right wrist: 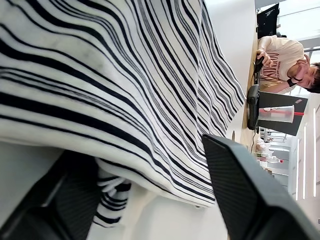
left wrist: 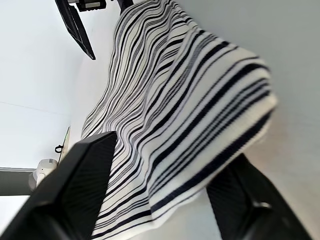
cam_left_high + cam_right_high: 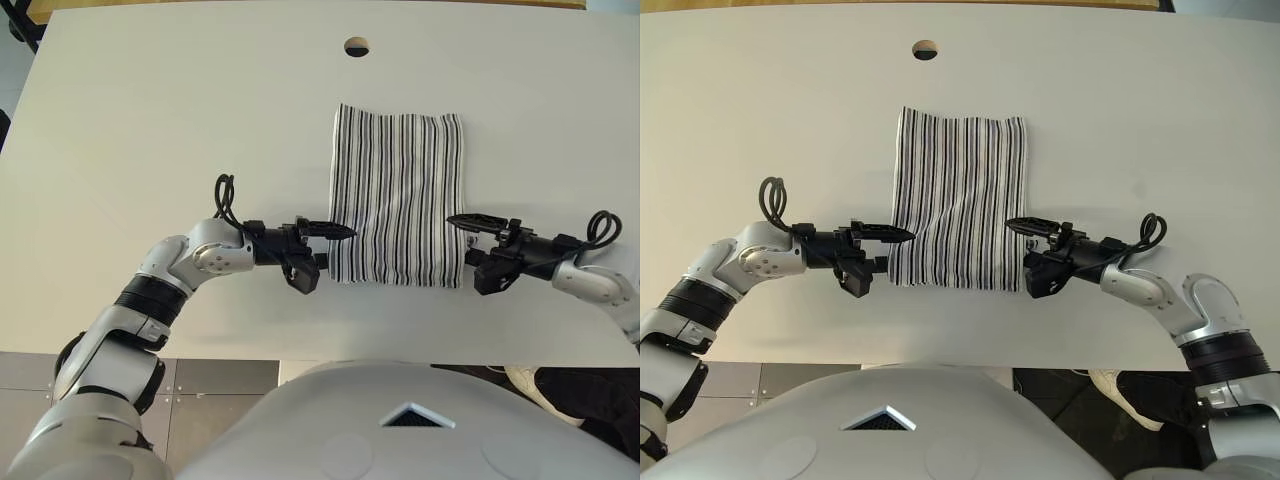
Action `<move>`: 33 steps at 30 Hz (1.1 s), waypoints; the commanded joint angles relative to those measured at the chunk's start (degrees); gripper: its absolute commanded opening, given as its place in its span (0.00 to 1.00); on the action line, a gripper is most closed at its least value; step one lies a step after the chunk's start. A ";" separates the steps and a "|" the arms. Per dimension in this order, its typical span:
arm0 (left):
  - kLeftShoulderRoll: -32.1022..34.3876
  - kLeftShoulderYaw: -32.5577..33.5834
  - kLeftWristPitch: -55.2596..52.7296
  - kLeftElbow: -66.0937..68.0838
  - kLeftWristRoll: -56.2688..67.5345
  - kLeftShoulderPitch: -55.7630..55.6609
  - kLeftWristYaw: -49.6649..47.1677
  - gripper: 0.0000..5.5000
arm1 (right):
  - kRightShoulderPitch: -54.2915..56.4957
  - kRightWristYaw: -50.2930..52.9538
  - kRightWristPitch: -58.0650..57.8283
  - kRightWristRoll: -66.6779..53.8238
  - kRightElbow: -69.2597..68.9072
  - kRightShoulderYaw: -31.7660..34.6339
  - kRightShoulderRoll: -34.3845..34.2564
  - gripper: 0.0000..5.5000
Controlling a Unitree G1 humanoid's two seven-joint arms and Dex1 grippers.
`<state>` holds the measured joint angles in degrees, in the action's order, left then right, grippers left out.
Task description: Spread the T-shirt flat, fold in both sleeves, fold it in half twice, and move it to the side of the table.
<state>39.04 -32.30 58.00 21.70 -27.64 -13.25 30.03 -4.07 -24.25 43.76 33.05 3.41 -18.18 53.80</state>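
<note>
Between the two claws, mid-tabletop [image 3: 150, 120], lies the striped T-shirt [image 3: 398, 195], long axis running near to far. Left claw [image 3: 335, 250] sits at its near-left corner, right claw [image 3: 462, 242] at near-right, both gaping wide (nothing pinched yet, by my reading). Arms equally close.

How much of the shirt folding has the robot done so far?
Sleeves look done: the T-shirt lies as a striped rectangle with no sleeves sticking out. In hand: the left gripper and right gripper sit open around its two near corners, probably for a half-fold. Left: that folding, then moving it to the side of the table.
</note>
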 commanded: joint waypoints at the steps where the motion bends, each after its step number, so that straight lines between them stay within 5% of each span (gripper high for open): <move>1: 0.65 -1.97 -0.74 2.88 -3.96 0.89 1.62 0.41 | -1.27 -1.67 0.14 2.85 2.33 -2.27 -0.02 0.43; 12: 1.26 -2.04 0.98 2.09 -2.96 2.01 1.37 0.11 | -0.34 -0.35 0.47 2.78 4.65 -2.82 -0.60 0.04; 22: 2.76 -1.33 0.40 1.00 2.78 6.53 2.12 0.03 | -2.47 1.52 0.60 0.11 3.72 -2.07 -1.74 0.03; 33: 9.74 2.83 -7.77 -17.78 16.83 27.40 2.72 0.03 | -25.37 -0.36 -1.59 -12.15 -13.05 3.51 2.65 0.03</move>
<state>47.80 -29.84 53.17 4.86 -10.08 11.91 31.76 -27.68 -23.16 43.22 22.59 -7.37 -15.72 55.00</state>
